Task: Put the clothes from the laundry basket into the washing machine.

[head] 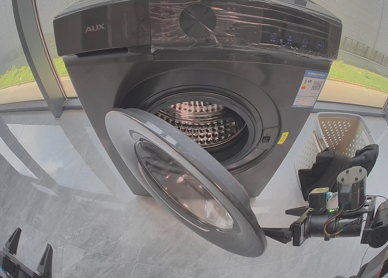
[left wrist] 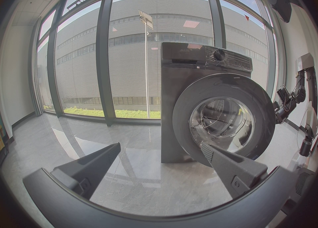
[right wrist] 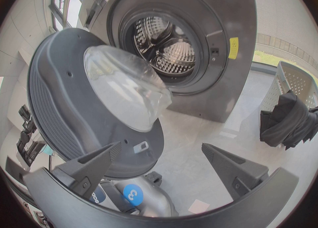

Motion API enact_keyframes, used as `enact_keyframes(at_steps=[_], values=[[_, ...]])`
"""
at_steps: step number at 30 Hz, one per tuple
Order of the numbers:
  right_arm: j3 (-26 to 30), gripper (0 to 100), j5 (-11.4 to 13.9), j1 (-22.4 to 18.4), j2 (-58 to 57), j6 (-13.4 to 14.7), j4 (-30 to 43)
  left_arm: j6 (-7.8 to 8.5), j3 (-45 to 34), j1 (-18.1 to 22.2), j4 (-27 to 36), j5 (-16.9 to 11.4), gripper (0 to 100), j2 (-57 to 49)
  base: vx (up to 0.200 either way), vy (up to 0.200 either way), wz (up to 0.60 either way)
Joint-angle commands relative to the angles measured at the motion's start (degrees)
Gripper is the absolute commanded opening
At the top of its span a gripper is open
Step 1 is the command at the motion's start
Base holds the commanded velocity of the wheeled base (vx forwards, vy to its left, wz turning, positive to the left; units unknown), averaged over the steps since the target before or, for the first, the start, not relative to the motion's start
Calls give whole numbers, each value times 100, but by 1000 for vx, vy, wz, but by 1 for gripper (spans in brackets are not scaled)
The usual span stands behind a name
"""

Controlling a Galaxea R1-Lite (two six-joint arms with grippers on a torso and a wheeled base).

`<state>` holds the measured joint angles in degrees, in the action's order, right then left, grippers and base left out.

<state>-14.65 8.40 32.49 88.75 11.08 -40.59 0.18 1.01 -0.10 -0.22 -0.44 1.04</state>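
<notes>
prog: early, door-open step still under way; grab + load all left | washing machine (head: pixel 194 68) door (head: pixel 182 177) open, drum (head: pixel 198 123) empty | black clothes (head: pixel 327 167) draped over laundry basket (head: pixel 343 129) rim, R of machine | R fingers (right wrist: pixel 232 169) spread, empty, near door edge | L fingers (left wrist: pixel 89 169) spread, empty

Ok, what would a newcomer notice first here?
The washing machine's round door stands partly open, showing the steel drum behind it. On the robot's right, dark clothes hang over the rim of the white laundry basket. The open right gripper pushes at the door's lower edge.
</notes>
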Motion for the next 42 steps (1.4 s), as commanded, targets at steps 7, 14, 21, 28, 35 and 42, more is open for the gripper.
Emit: enact_keyframes(at_steps=[7,14,21,28,35,42], values=[[165,100,-181,970,240,158,-27,-1,-92,1,-4,0,100,-104,0,0,0],[-38,100,-392,592,406,298,-572,-1,-92,1,-4,0,100,-104,0,0,0],[-363,100,-515,135,767,298,-722,-1,-92,1,-4,0,100,-104,-86,0,0],[-565,100,-576,126,1338,307,-731,-1,-84,1,-4,0,100,-104,0,0,0],[-486,100,-585,750,1338,316,-836,-1,-92,1,-4,0,100,-104,0,0,0],[-433,100,-524,1286,1338,351,-854,-1,-92,1,-4,0,100,-104,0,0,0]])
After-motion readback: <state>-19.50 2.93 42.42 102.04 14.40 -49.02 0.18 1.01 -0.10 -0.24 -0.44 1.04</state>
